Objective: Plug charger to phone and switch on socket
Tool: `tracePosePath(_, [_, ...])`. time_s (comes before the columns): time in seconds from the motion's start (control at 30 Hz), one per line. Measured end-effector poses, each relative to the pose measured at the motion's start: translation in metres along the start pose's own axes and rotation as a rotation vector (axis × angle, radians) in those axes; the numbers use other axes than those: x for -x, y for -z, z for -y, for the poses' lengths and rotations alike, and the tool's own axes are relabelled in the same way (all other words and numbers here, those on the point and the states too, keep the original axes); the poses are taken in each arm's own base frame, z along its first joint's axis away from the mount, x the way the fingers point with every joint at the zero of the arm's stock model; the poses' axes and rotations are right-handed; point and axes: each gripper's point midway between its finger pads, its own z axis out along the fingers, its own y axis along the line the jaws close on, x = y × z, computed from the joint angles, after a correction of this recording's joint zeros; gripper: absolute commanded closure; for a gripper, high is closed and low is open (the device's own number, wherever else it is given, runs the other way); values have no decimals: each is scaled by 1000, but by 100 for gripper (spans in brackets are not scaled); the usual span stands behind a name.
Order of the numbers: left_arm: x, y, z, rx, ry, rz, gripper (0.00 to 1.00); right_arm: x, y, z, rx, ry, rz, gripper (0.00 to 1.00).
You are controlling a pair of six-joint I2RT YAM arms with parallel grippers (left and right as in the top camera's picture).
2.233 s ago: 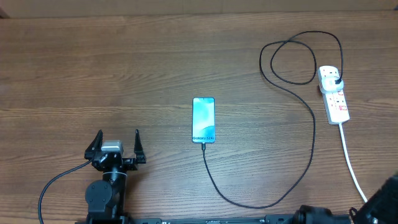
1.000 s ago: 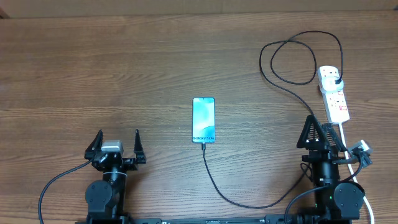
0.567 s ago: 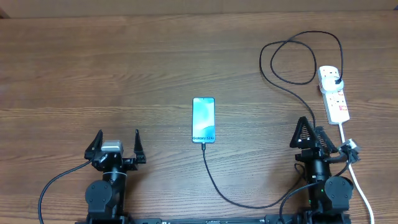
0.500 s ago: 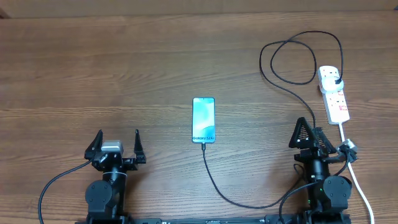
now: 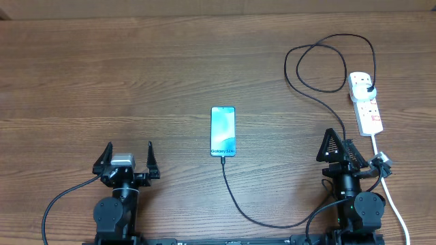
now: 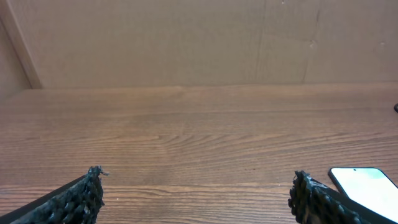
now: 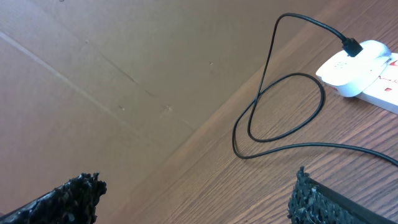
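The phone (image 5: 223,131) lies face up at the table's middle, its blue-teal screen lit; its corner shows in the left wrist view (image 6: 368,186). The black charger cable (image 5: 272,221) is joined to the phone's near end, curves right, loops at the back (image 7: 283,115) and ends in a black connector (image 5: 368,88) seated in a white charger plug on the white socket strip (image 5: 366,103), also seen in the right wrist view (image 7: 367,71). My left gripper (image 5: 127,154) is open and empty at the front left. My right gripper (image 5: 340,147) is open and empty at the front right, near the strip.
The strip's thick white cord (image 5: 387,184) runs toward the front edge past my right arm. A brown cardboard wall (image 6: 199,43) stands behind the wooden table (image 5: 122,75).
My right arm came into view at the front right, then shifted slightly left and settled. The left arm, phone and cable have not moved.
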Motion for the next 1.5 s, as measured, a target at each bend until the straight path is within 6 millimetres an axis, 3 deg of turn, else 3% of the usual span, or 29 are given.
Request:
tracePosePath(0.77, [0,0,0,0,0,0,0,1,0,0,1,10,3,0])
tracePosePath(1.17, [0,0,0,0,0,0,1,-13,1,-13,92,538,-54,0])
tracePosePath(1.5, [0,0,0,0,0,0,1,-14,1,-13,100,667,-51,0])
